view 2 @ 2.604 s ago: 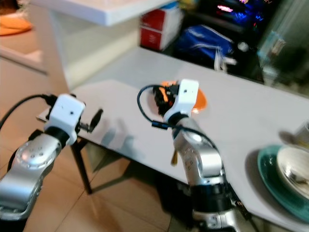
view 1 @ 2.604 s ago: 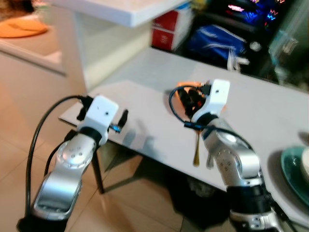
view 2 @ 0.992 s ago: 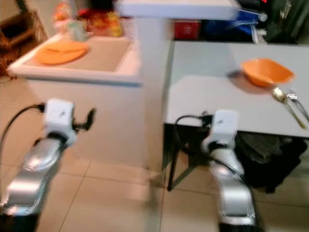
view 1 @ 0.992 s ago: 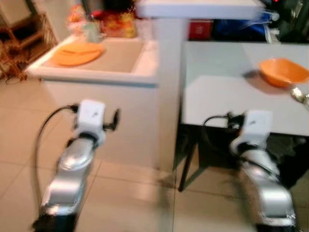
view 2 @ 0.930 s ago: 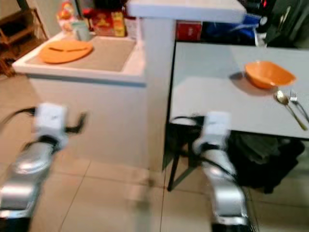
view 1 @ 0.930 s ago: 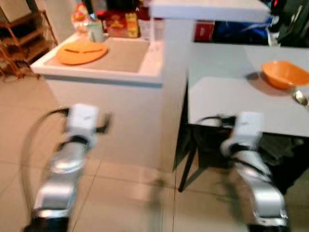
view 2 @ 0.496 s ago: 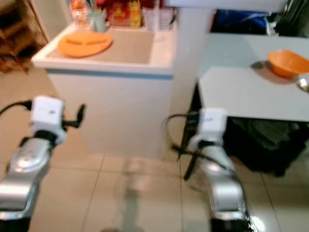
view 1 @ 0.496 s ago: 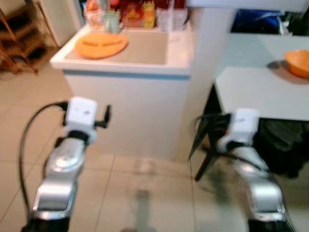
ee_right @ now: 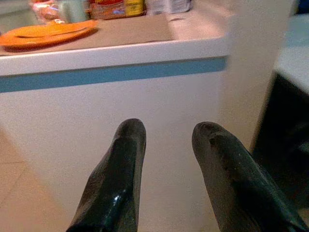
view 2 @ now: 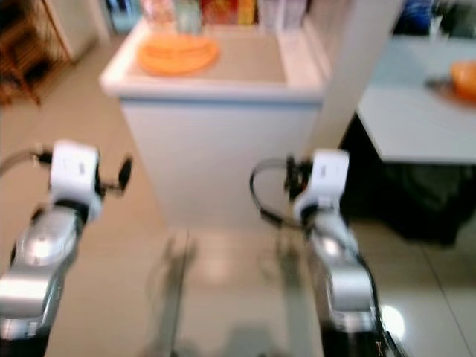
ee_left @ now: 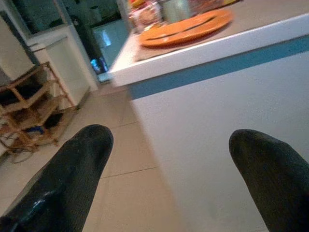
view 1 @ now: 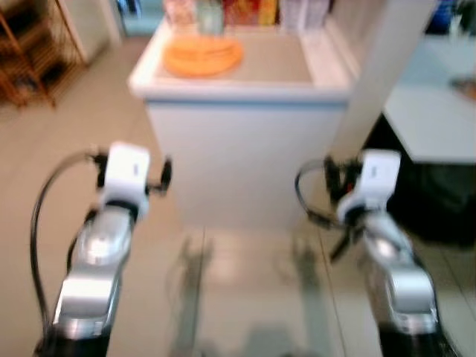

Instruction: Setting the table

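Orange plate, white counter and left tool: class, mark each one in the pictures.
Orange plate [view 1: 203, 55], left eye view, centre of its top.
White counter [view 1: 245, 91], left eye view, front rim.
Left tool [ee_left: 169, 174], left wrist view, midway between fingertips.

A counter [view 1: 245, 141] stands in the upper middle of the frame, and a plate [view 1: 203, 54] lies on its top toward the upper left. Behind the plate, some containers [view 2: 223, 10] stand along the top edge. A pillar [view 1: 375, 71] rises at the counter's right side. A table [view 2: 416, 119] is at the upper right, with a bowl [view 2: 465, 78] on it. A wooden rack [view 1: 26, 56] stands at the upper left. The floor [view 1: 238, 297] fills the lower part.
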Motion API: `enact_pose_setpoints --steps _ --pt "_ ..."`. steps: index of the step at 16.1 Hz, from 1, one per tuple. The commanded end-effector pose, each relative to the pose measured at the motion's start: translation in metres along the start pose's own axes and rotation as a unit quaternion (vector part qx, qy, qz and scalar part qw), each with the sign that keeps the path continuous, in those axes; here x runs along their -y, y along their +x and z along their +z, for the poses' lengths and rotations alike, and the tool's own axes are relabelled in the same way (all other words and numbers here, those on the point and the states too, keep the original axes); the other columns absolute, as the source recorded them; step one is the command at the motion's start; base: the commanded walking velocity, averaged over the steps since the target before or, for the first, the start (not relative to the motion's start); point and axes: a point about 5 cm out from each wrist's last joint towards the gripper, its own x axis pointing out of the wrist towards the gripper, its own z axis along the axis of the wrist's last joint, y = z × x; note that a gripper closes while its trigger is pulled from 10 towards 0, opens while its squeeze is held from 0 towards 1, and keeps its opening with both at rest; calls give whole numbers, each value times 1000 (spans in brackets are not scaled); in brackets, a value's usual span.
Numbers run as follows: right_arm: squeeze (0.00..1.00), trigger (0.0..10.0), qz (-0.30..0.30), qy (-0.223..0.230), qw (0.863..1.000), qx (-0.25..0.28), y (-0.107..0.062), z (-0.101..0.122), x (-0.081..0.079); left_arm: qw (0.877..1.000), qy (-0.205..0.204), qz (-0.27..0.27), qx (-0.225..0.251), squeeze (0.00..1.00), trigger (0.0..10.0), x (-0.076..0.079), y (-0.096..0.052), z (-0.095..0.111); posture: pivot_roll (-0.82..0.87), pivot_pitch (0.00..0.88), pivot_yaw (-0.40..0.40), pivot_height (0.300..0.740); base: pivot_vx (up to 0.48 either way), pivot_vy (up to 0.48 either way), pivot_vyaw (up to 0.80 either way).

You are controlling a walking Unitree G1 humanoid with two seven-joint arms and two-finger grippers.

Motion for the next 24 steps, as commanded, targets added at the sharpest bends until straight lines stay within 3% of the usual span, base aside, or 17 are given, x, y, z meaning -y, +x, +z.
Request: enact_pose_setpoints --steps 1,2,3,5,8,9,13,16,19,24 --pt "0 10000 -29 -2 1000 12 0 8 18 1000 3 -17 20 0 10000 14 2 7 53 51 -20 740 0 480 -788" --pt "0 10000 -35 -4 999 13 0 9 21 1000 2 -19 23 0 10000 17 2 8 53 51 -20 740 0 480 -788" --pt "220 10000 -42 0 999 16 2 13 27 999 -7 -23 32 0 10000 23 2 14 58 41 -54 740 0 480 -781" --pt "1000 10000 -27 0 1000 12 9 11 24 999 -13 -20 29 0 10000 24 1 13 69 45 -61 740 0 459 -784" --pt "1000 10000 33 -19 999 27 16 25 3 999 -39 -1 33 0 10000 11 -3 18 88 38 -78 740 0 80 -796" --pt "1000 10000 56 -19 998 34 20 28 -5 999 -5 14 39 0 10000 2 -2 21 91 31 -46 740 0 0 -800" --pt "1000 10000 75 -5 996 58 32 43 -15 997 3 29 69 0 10000 -14 12 40 109 0 -19 740 373 0 -200" --pt "1000 10000 82 20 995 59 38 47 -17 996 15 22 86 0 10000 -15 16 52 135 0 -14 740 435 0 0" --pt "1000 10000 77 10 995 61 40 46 -18 996 18 6 87 0 10000 -12 18 53 140 0 -6 740 447 0 0" --pt "1000 10000 100 4 994 50 42 44 -19 996 17 12 82 0 10000 -12 21 53 152 0 8 740 450 0 800"
